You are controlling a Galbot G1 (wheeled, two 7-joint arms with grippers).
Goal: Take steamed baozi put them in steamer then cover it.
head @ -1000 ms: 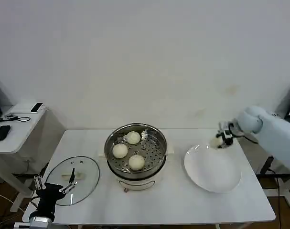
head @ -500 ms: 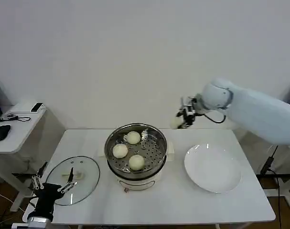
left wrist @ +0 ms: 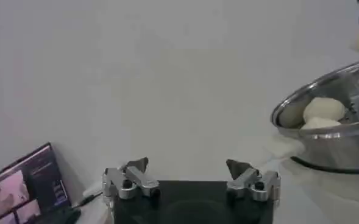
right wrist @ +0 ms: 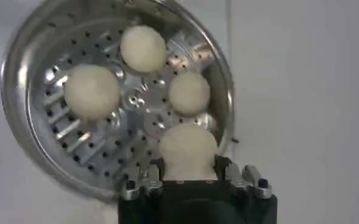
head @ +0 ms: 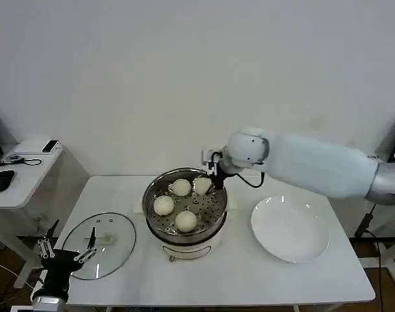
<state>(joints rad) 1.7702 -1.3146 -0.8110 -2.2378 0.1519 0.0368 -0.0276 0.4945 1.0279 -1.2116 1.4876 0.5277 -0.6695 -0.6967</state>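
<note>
We see the right gripper over the far right part of the round shiny stainless-steel steamer, at about 2 o'clock of its rim, its fingers clenched on a creamy white round baozi. In the right wrist view that held bun sits between the fingers, just above the perforated steel tray. Three more pale round buns lie on the tray: at 12, 9 and 6 o'clock. A flat round white plate lies bare at 3 o'clock of the steamer. At 9 o'clock lies a round glass lid flat on the white table, and the left gripper waits released at the lid's 8 o'clock edge.
</note>
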